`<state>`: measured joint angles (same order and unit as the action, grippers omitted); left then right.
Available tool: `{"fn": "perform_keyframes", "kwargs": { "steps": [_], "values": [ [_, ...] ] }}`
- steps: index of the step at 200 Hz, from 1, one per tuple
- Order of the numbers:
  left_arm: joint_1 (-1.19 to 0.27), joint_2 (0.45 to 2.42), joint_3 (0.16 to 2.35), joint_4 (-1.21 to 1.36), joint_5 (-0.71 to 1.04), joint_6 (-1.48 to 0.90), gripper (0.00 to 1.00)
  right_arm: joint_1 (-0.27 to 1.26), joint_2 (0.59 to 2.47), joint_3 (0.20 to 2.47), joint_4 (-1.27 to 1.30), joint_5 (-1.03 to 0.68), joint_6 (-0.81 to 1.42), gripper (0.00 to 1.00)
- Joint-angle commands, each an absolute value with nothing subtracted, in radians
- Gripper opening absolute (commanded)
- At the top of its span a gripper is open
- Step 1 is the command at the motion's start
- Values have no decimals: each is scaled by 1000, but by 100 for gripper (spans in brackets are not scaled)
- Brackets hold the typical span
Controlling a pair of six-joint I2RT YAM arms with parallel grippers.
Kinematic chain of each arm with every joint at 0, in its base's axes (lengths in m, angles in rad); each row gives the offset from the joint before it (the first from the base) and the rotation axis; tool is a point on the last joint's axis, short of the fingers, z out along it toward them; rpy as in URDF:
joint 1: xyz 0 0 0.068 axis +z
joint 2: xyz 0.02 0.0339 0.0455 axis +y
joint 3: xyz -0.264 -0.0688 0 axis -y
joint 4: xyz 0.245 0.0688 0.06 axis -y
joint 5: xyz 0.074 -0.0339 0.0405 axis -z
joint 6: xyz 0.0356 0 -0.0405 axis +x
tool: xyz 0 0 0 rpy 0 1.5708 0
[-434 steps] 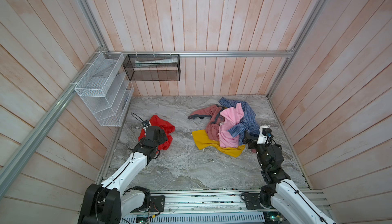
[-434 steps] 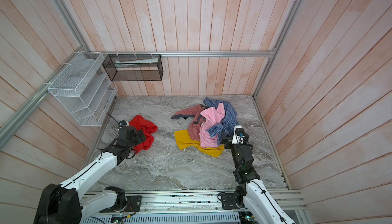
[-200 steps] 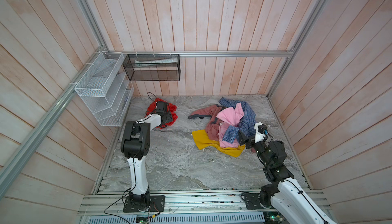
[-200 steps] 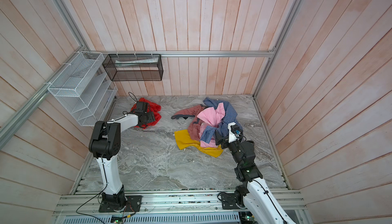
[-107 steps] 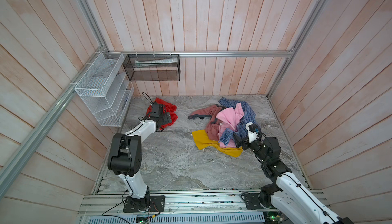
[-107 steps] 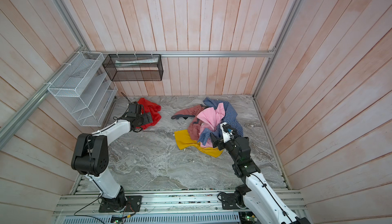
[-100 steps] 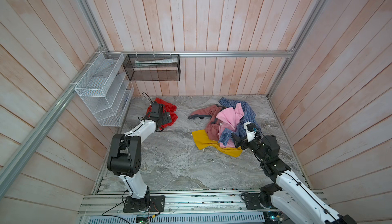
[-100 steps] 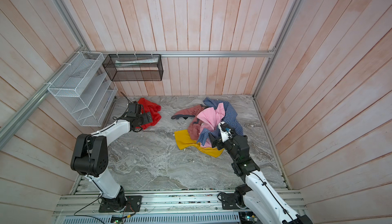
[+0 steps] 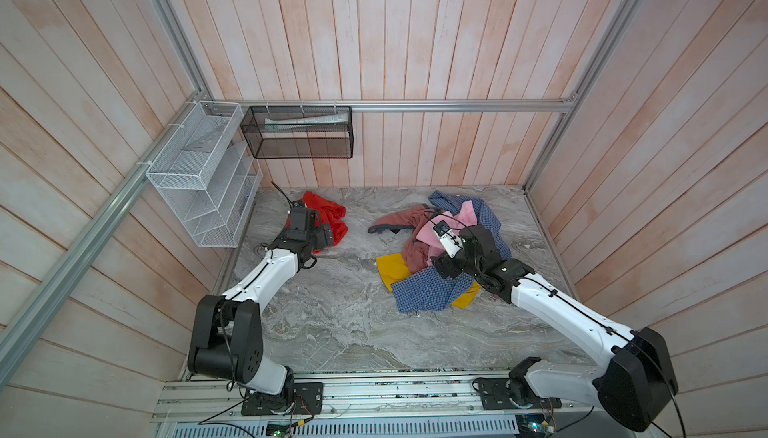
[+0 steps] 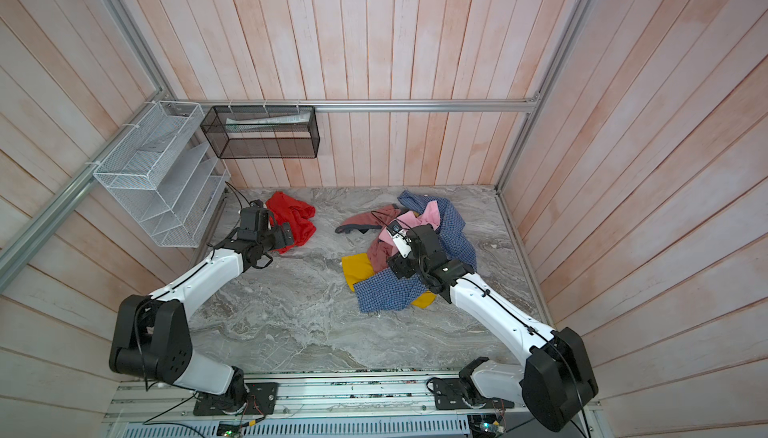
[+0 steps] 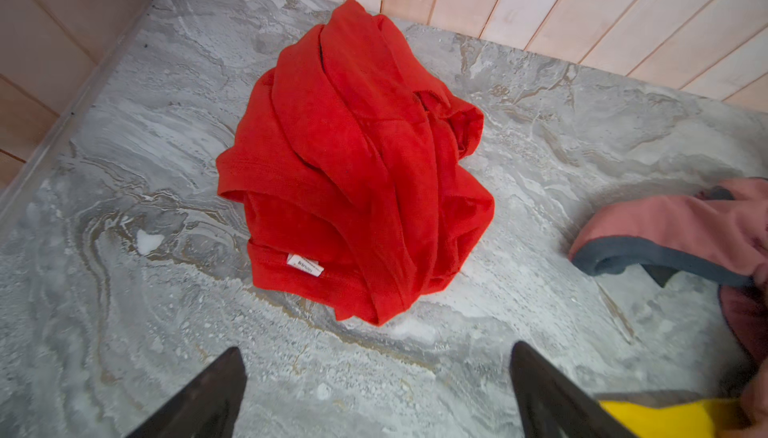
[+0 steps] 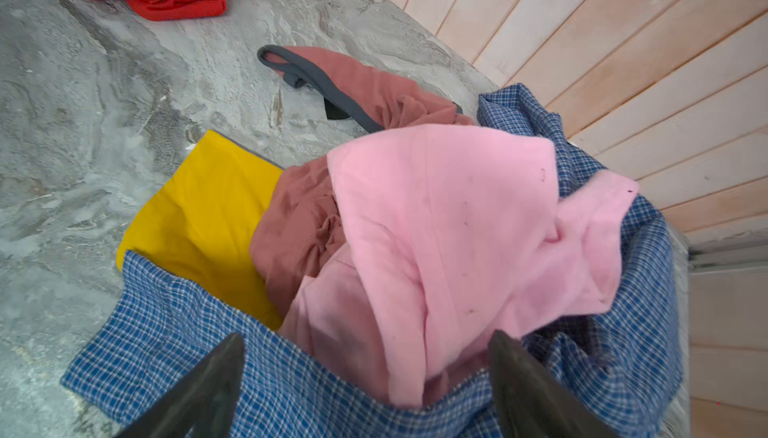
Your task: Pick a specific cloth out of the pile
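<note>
My left gripper (image 11: 374, 348) stands fully spread and empty, just short of the red cloth (image 11: 353, 157); my right gripper (image 12: 365, 334), jaws wide and empty, hovers over the pile (image 12: 436, 228), above its blue checked shirt (image 12: 166, 340).

Stretching the left arm (image 9: 266, 274) from the lower left of both top views up toward the left of centre, with the elbow bent low. Hanging the left gripper (image 9: 323, 234) there, jaws spread wide and gripping nothing. Reaching the right arm (image 9: 557, 311) from the lower right to just right of centre, tilting the right gripper (image 9: 444, 267) downward, jaws likewise standing wide apart.
</note>
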<state>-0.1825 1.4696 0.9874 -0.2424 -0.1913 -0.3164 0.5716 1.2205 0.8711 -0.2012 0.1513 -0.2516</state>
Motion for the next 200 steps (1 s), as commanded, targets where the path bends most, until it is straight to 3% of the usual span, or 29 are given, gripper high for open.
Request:
{"fn": "perform_keyframes", "kwargs": {
  "steps": [1, 49, 90, 152, 200],
  "values": [
    [-189, 1381, 894, -188, -232, -289, 100, 567, 1110, 780, -58, 263, -241, 93],
    [-186, 1196, 681, -30, -316, -256, 100, 410, 882, 492, 214, 201, -144, 95],
    [-158, 1092, 504, 182, -358, -205, 100, 195, 830, 199, 630, 202, -52, 95],
    [-138, 1111, 270, 614, -448, -125, 100, -26, 1088, 46, 1127, 179, 21, 95],
    [-89, 1242, 201, 914, -380, -89, 100, -63, 1347, 136, 1240, 63, 68, 92]
  ]
}}
